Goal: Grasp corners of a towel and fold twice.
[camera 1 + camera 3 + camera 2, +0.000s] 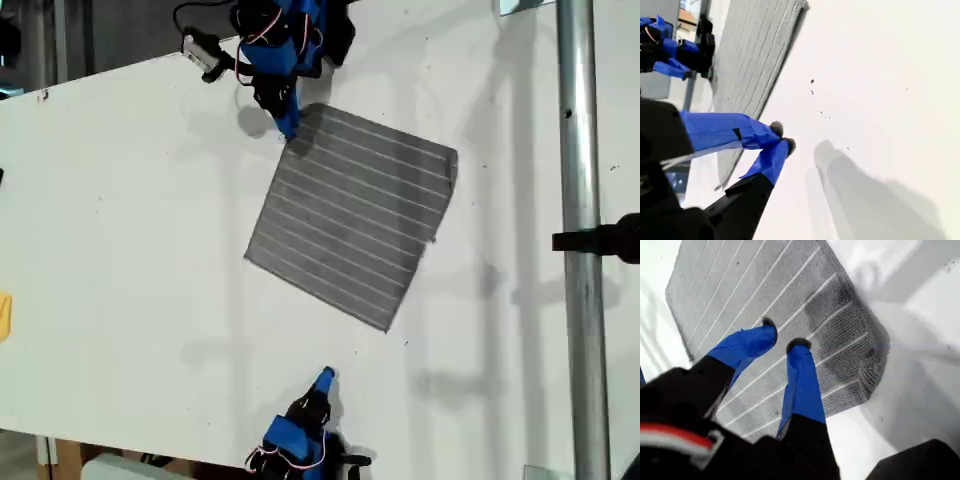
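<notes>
The towel (pixel 352 213), grey with thin pale stripes, lay flat and tilted at the exterior view's centre on the white table (pixel 120 250). My first gripper (pixel 783 341) hovered narrowly parted over its far-left corner (pixel 312 112); my second gripper (pixel 782 138) sat nearly closed, empty, near the towel's near edge.

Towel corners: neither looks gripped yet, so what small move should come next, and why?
Probably lower my first gripper onto the towel corner beneath it and close. Its jaws stand open above the fabric, holding nothing, while my second gripper sits shut over bare table.
</notes>
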{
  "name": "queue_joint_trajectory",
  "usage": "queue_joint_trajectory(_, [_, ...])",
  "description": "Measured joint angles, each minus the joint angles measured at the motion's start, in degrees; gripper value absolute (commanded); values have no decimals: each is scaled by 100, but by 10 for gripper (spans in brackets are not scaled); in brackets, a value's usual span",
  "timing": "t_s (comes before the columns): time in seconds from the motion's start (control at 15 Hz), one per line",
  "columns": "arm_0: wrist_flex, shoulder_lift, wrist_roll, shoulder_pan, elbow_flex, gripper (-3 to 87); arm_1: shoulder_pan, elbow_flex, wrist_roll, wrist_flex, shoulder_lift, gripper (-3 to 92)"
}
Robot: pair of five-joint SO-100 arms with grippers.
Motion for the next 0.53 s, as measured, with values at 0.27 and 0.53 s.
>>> queue_joint_trajectory(0.27, [0,18,-2654,-1424,9,-26,387,0,0,0,0,-2])
queue_joint_trajectory(0.53, [0,0,-3006,-1424,9,-26,457,0,0,0,0,-2])
